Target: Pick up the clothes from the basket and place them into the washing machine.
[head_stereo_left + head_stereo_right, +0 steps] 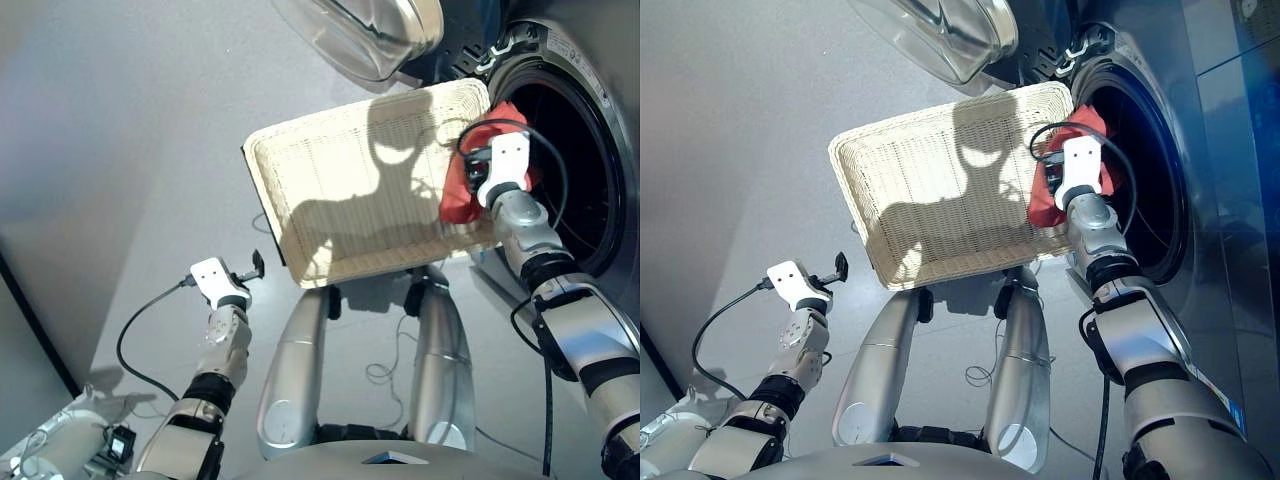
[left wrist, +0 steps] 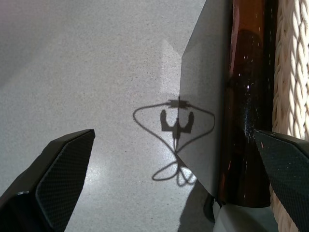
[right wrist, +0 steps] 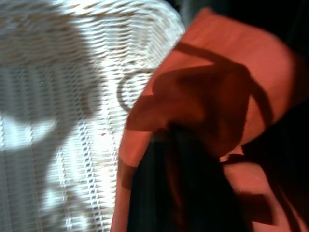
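At the basket's (image 1: 330, 190) right edge, beside the washing machine (image 1: 590, 130) drum opening, right end effector (image 1: 478, 170) grasping the red cloth (image 1: 462, 198), which hangs over the basket rim with its top against the opening. Only red cloth shows in the right wrist view. Left end effector (image 1: 252, 268) released, fingers apart, low over the floor (image 1: 120, 150), left of the basket.
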